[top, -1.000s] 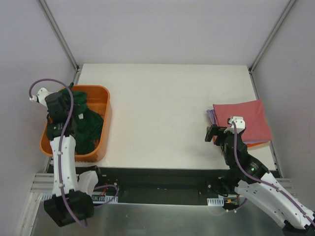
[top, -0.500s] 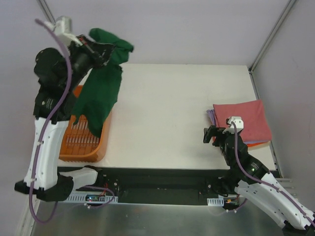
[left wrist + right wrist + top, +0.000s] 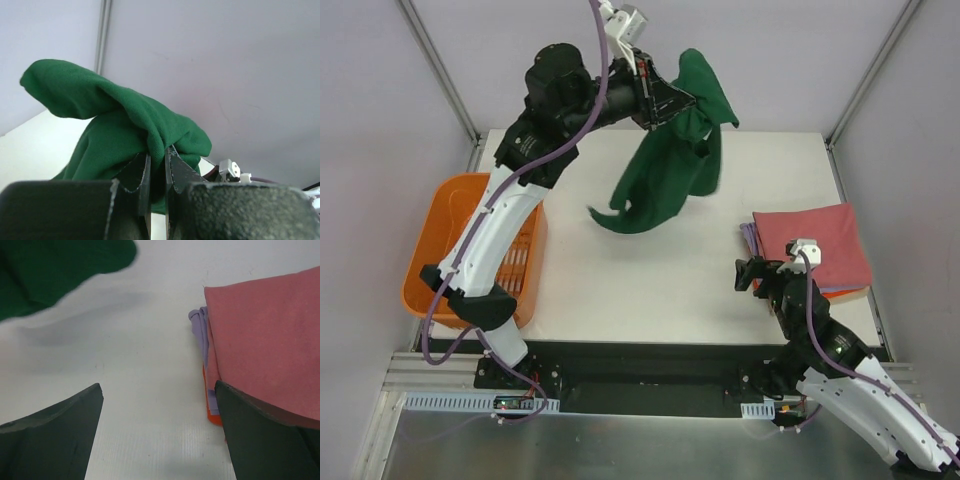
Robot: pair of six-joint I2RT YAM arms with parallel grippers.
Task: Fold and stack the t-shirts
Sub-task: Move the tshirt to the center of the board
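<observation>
My left gripper (image 3: 672, 103) is shut on the dark green t-shirt (image 3: 665, 180) and holds it high over the middle of the table; the shirt hangs crumpled below the jaws. In the left wrist view the cloth (image 3: 115, 130) is pinched between my fingertips (image 3: 156, 157). A folded stack lies at the right edge: pink-red shirt (image 3: 815, 245) on top, lavender (image 3: 201, 335) and orange (image 3: 212, 415) edges under it. My right gripper (image 3: 753, 273) is open and empty, low over the table just left of the stack, also seen in the right wrist view (image 3: 157, 405).
The orange slotted basket (image 3: 470, 250) stands at the table's left edge, with nothing in it that I can see. The white table (image 3: 620, 290) is bounded by grey walls and metal corner rails.
My left arm lifted the green shirt out of the basket and swung it up and right, over the table's middle. The right arm barely moved.
</observation>
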